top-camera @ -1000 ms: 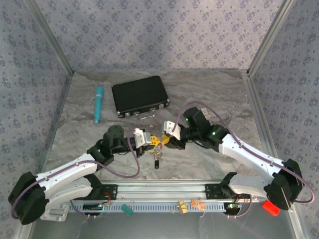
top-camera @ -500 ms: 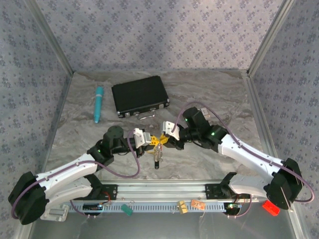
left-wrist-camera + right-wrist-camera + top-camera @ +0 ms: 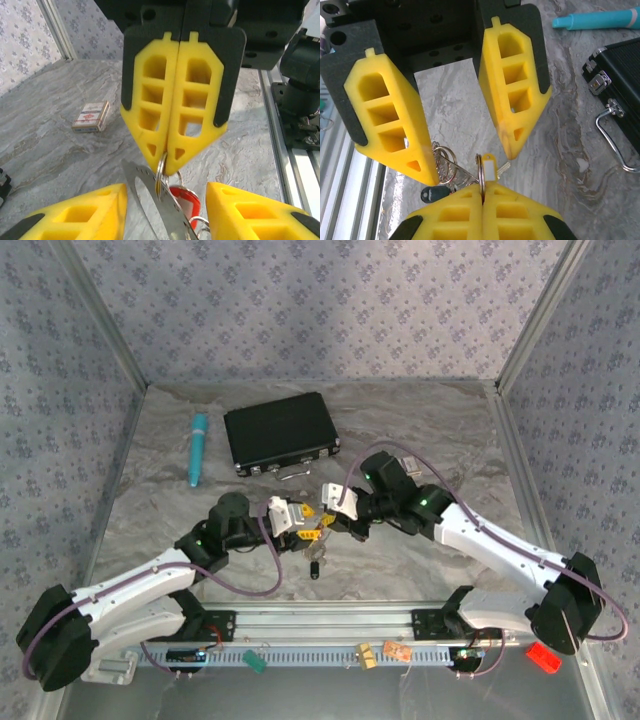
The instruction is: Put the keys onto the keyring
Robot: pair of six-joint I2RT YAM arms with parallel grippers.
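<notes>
My right gripper [image 3: 326, 522] [image 3: 482, 187] is shut on a silvery ring [image 3: 480, 170] [image 3: 161, 172] of the keyring, held well above the table's middle. The keys hang from it as a bunch [image 3: 317, 558]. In that bunch are a red-tagged key [image 3: 184, 200], a pale label tag [image 3: 490, 167], a dark-headed key [image 3: 434, 193] and several smaller rings [image 3: 444, 162]. A flat metal plate with an oval hole [image 3: 147, 192] hangs beside the ring. My left gripper [image 3: 308, 522] [image 3: 166, 200] faces the right one, open, with one finger on each side of the ring and touching nothing.
A black case [image 3: 281, 433] with a metal handle [image 3: 615, 145] lies behind the grippers. Left of it is a teal pen [image 3: 197, 448]. A small patterned card box [image 3: 91, 115] rests on the table. The aluminium rail [image 3: 330, 615] runs along the near edge.
My left gripper has opened and let go. The right gripper has closed on the ring and shifted a little left. The key bunch now hangs from the right gripper.
</notes>
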